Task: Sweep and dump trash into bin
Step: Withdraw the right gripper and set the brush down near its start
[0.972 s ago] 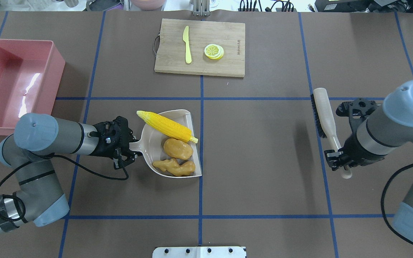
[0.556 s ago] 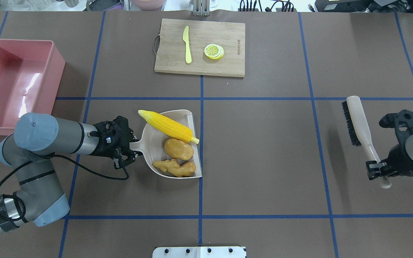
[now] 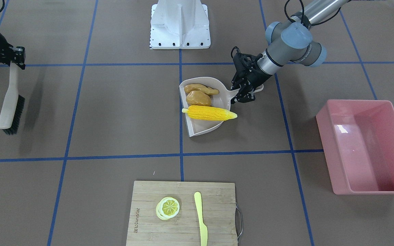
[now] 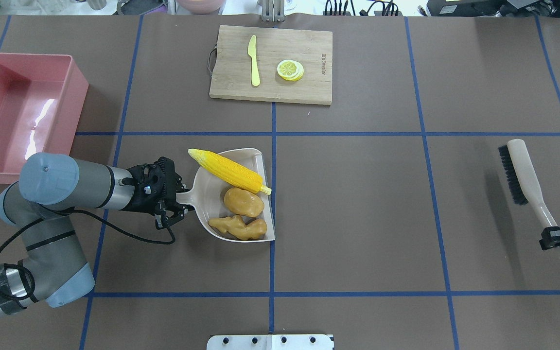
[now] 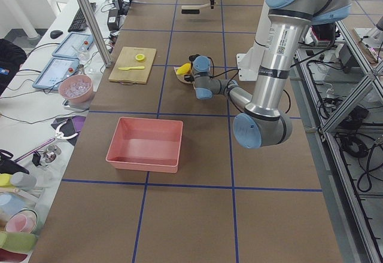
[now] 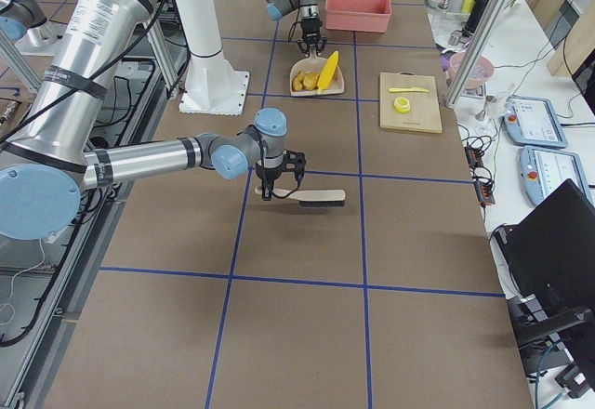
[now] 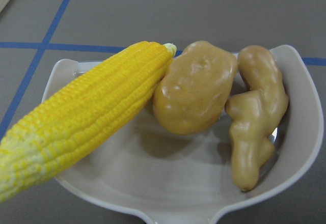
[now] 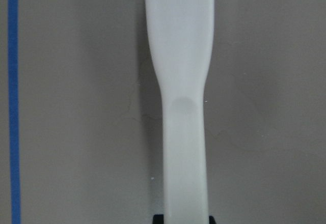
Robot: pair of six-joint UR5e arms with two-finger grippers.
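Table [image 4: 358, 218]: one dustpan [image 4: 205, 192], four toy foods [image 4: 243, 202].

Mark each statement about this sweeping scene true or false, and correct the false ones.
1. The corn cob, potato and ginger root all lie in the dustpan. True.
2. The right pincer holds the dustpan's handle. False: the left pincer holds it; the right pincer holds the brush.
3. The pink bin holds none of the trash. True.
4. The lemon slice lies in the dustpan. False: it lies on the cutting board, beside the yellow knife.
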